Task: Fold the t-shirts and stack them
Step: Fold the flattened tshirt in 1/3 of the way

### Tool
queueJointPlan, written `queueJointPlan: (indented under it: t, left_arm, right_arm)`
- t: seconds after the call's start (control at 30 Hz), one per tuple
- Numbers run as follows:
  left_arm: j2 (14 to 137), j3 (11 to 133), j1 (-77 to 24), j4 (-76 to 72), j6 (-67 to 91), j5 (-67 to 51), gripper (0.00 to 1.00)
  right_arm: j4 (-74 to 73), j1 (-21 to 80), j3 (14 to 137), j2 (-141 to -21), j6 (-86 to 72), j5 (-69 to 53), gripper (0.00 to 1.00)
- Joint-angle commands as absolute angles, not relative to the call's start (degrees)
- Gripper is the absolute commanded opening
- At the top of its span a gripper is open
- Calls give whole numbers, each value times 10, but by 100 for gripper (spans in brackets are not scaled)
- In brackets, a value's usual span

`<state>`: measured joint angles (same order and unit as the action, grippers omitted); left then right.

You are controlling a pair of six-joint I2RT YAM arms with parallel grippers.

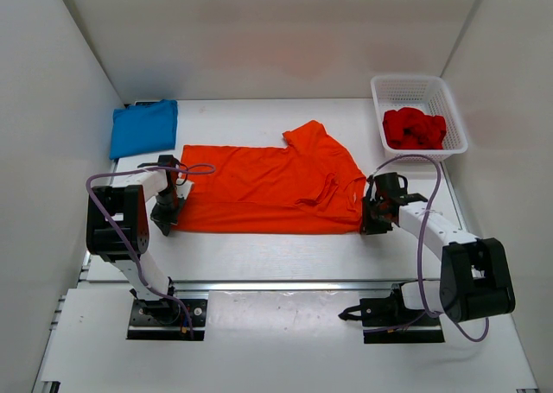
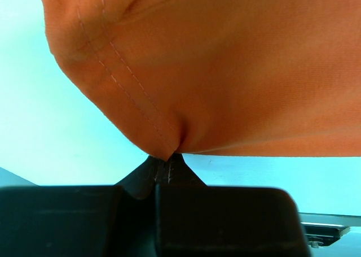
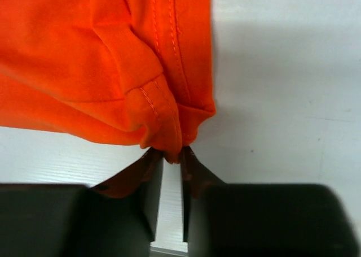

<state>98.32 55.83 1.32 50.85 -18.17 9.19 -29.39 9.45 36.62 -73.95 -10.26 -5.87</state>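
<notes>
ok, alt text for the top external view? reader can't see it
An orange t-shirt lies spread on a table, with the left gripper at its near left corner and the right gripper at its near right corner. A folded blue t-shirt sits far left, and a crumpled red t-shirt lies in a white basket far right.

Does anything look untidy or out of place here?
The orange shirt is not flat: its far right part is bunched and creased. The red shirt lies crumpled in the basket, unlike the folded blue shirt.
</notes>
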Motion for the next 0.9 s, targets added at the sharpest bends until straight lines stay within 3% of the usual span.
queueJointPlan:
  t: [0.0,0.07,0.43,0.57,0.63,0.8,0.87]
  left_arm:
    - [975,551,12,500,-182,83,0]
    - [977,549,11,500,-182,82,0]
    - [978,556,15,503,-189,91,0]
    - [981,554,13,502,-192,90,0]
    - [980,559,18,505,-195,91,0]
    - [977,559,11,512,-190,79,0]
    - [974,556,11,517,-182,86,10]
  right_arm:
    - [-253,104,376,-730,-98,-53,12]
    - [-254,97,373,-729,-99,-55,0]
    - [-347,25,402,-720,-72,-2,0]
    - [-369,40,416,-735,-62,-1,1]
    - [-389,40,431,-755,-59,-1,16]
    - [-408,28,448,-764,-70,19,35]
    - [-413,16,462,-754,-78,14,42]
